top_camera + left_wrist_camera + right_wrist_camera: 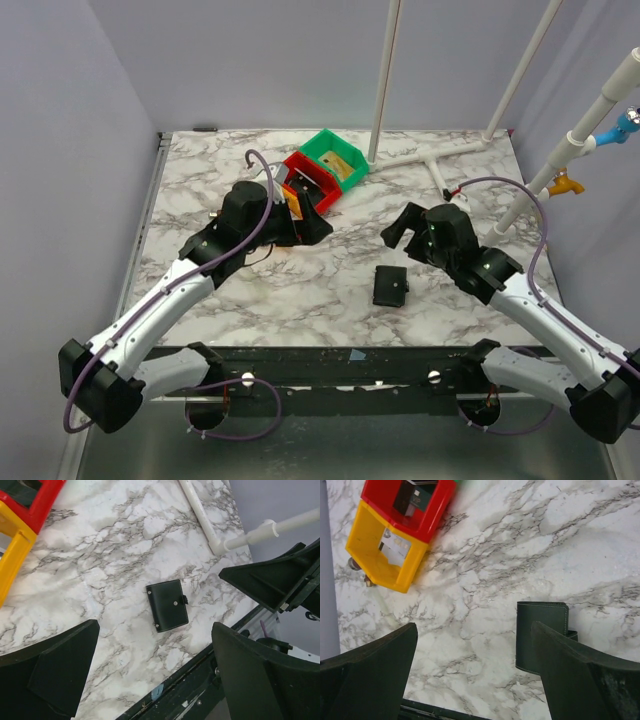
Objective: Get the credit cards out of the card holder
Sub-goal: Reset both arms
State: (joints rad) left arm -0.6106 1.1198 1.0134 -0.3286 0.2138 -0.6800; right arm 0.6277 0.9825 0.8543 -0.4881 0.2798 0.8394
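Left claw (155,666) spread wide, empty; right claw (475,675) likewise. Card holder (390,285) closed, flat on table (290,300); bins (322,137) beyond.

The left arm (165,300) and right arm (545,305) had white shells, black joints and purple cables (262,190). The left tool (305,217) and right tool (403,228) were matte black, broad and wedge-shaped.

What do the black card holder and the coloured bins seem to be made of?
Small flat black card holder: probably leather or imitation, matte, with a seamed border and shiny snap dot. Yellow bin, red bin, green bin: likely moulded plastic; bright uniform colour, rigid thin walls.
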